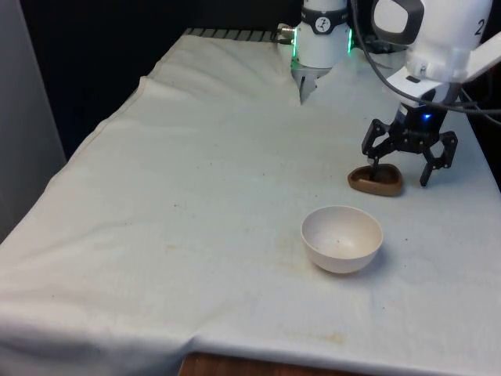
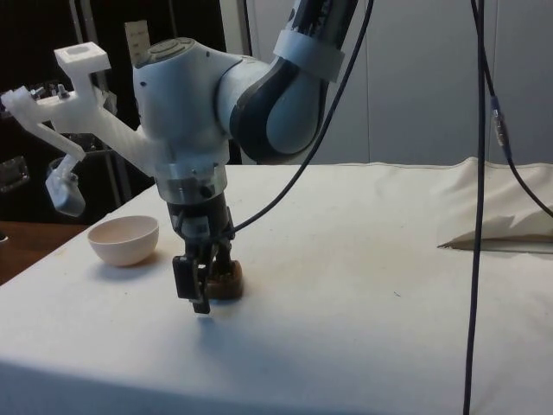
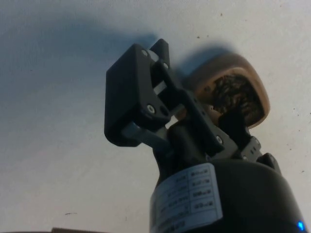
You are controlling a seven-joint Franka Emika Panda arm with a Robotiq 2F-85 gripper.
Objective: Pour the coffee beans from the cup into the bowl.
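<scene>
The gripper (image 1: 401,171) hangs low over the cloth (image 1: 196,196) with its fingers spread wide, grasping nothing; one finger (image 3: 233,124) dips inside the brown cup (image 1: 376,182), the other stands outside its rim. The cup holds dark beans (image 3: 233,94). The white bowl (image 1: 342,238) sits apart at the cup's 7 o'clock in the front view.

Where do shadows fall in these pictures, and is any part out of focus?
Side view: a soft shadow lies on the cloth under the gripper. Front view: faint shadow beside the bowl. Wrist view: the near fingers look blurred, and the cup casts a dark shadow.
</scene>
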